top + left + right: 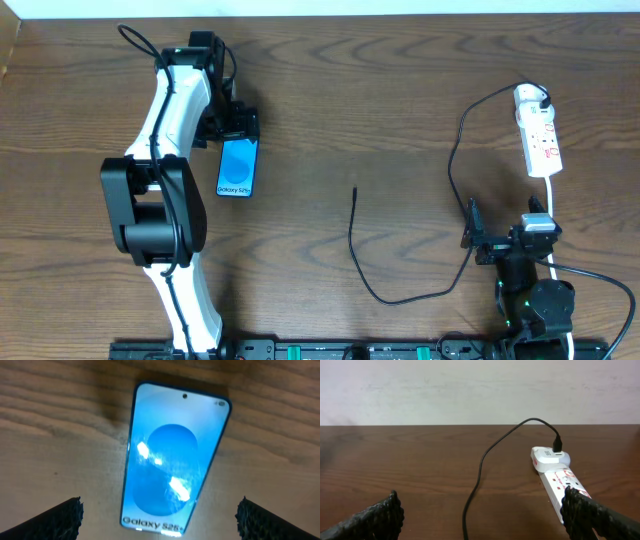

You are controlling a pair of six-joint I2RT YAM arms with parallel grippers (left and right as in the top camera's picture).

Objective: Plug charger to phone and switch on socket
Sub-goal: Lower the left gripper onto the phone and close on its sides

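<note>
The phone [238, 166] lies flat on the wooden table at the left, its blue screen lit and the "Galaxy S25+" text at its near end. My left gripper [232, 128] hovers over it, open; the phone [172, 460] lies between its spread fingertips [70, 515], untouched. The charger [352, 235] is a thin black cable with its free tip [355, 191] mid-table. Its plug [558, 445] sits in the far end of the white socket [540, 140]. My right gripper [503, 228] stands open near the socket [557, 480], holding nothing, and the cable [480, 467] runs below its fingers.
A white cord [551, 195] leaves the socket's near end and passes my right arm. A black rail [330, 350] lines the table's front edge. A pale wall [470, 390] stands behind the table's far edge.
</note>
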